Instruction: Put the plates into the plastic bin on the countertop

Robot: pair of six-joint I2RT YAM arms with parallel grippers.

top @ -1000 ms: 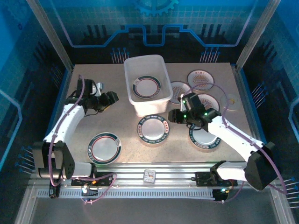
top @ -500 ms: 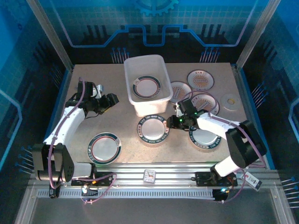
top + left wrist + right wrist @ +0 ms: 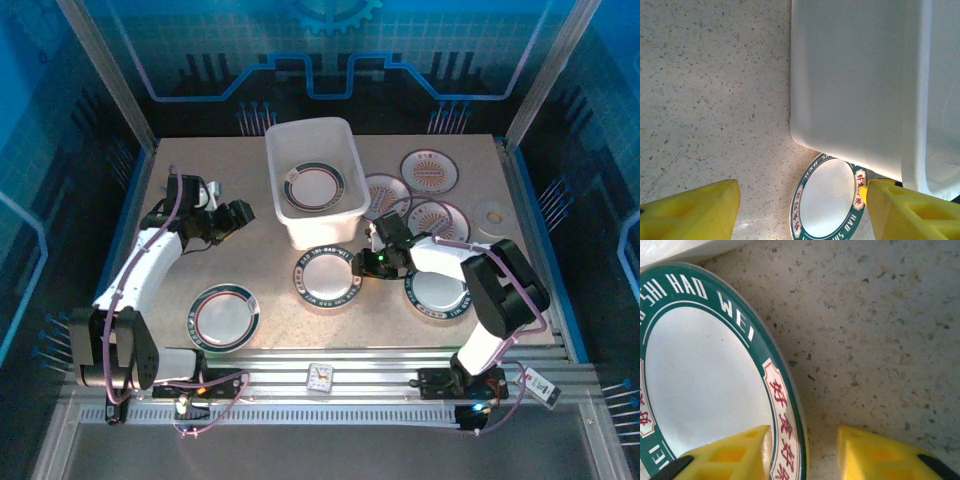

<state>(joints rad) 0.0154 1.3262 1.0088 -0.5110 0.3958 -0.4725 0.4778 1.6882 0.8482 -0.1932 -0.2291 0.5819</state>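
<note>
The translucent plastic bin (image 3: 345, 160) stands at the back centre of the countertop (image 3: 250, 260), and a dark-rimmed plate (image 3: 313, 186) lies flat in it. In front of it lies a green-rimmed lettered plate (image 3: 326, 277) (image 3: 705, 390). My right gripper (image 3: 362, 262) (image 3: 802, 440) is open and straddles that plate's right rim, one finger over the pale centre and the other over the countertop. My left gripper (image 3: 238, 215) (image 3: 801, 189) hovers open and empty left of the bin (image 3: 855, 85). More plates lie at the front left (image 3: 224, 316) and right (image 3: 437, 292). Sunburst plates (image 3: 430, 170) sit at the back right.
A small pale disc (image 3: 492, 214) lies near the right edge. A small card-like item (image 3: 320, 376) rests on the front rail. Blue edging and aluminium posts border the countertop. Bare speckled surface lies between the left plate and the bin.
My right gripper has dropped from higher up to the middle plate's right rim, and its jaws have narrowed. The left arm has barely moved.
</note>
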